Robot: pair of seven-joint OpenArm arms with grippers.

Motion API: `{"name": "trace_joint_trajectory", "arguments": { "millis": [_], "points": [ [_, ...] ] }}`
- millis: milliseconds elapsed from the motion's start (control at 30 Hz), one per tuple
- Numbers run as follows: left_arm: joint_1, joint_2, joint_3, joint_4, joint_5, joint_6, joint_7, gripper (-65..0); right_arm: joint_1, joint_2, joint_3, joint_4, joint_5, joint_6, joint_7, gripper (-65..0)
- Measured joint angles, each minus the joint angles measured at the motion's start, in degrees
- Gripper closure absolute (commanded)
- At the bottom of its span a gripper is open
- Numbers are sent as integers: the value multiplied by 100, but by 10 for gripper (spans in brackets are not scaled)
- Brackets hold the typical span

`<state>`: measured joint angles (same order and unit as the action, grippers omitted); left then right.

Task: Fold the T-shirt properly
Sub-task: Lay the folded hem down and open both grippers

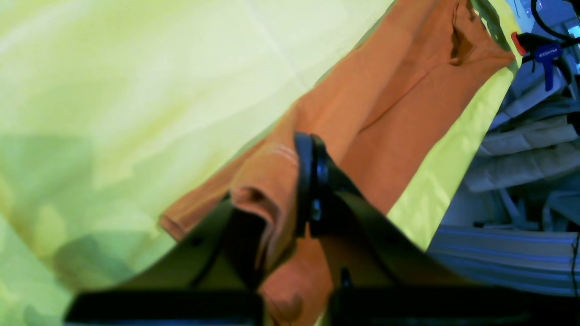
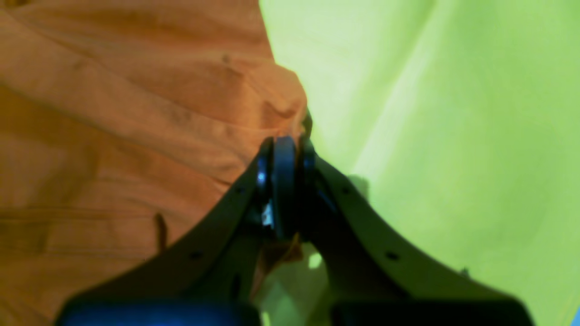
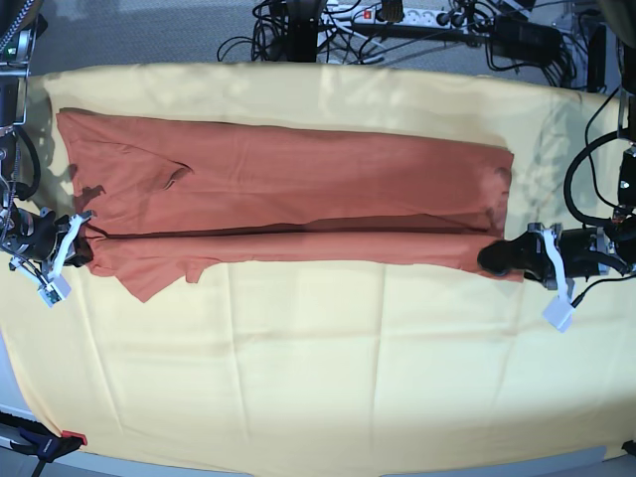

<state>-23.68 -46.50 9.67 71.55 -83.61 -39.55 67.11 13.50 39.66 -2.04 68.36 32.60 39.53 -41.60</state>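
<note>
The rust-orange T-shirt (image 3: 298,189) lies stretched out long across the pale yellow cloth (image 3: 318,368), with one lengthwise fold line running along its middle. My left gripper (image 3: 494,258) is at the shirt's right end in the base view, shut on the hem corner. In the left wrist view the left gripper (image 1: 310,149) pinches a bunched edge of the T-shirt (image 1: 408,113). At the shirt's left end my right gripper (image 3: 81,245) is shut on the fabric. The right wrist view shows the right gripper (image 2: 284,149) closed at the edge of the T-shirt (image 2: 113,113).
The yellow cloth covers most of the table. Cables and a power strip (image 3: 397,25) run along the back edge. A clamp (image 3: 45,444) holds the cloth at the front left corner. Another blue clamp (image 1: 546,54) sits beyond the table edge in the left wrist view.
</note>
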Motion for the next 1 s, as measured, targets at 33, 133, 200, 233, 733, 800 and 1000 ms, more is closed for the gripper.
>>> {"name": "trace_joint_trajectory", "arguments": {
  "millis": [33, 133, 200, 233, 733, 800, 1000],
  "points": [
    [0, 0, 0, 0, -2, 0, 0, 0, -2, 0, 0, 0, 2, 0, -96, 0],
    [0, 0, 0, 0, -2, 0, 0, 0, 0, 0, 0, 0, 184, 0, -400, 0],
    [2, 0, 0, 0, 0, 0, 0, 0, -2, 0, 0, 0, 435, 0, -605, 0],
    [20, -2, 0, 0, 0, 0, -2, 0, -13, -2, 0, 0, 501, 0, -610, 0],
    [704, -2, 0, 4, 44, 2, 37, -329, 461, 199, 0, 37, 1600, -7, -1178, -414],
    [702, -2, -2, 4, 57, 2, -17, -329, 527, 238, 4, 63, 2046, -7, -1152, -414],
    [699, 2, 0, 4, 350, 2, -660, -329, 457, -282, 0, 50, 2120, -7, -1185, -413]
  ]
}}
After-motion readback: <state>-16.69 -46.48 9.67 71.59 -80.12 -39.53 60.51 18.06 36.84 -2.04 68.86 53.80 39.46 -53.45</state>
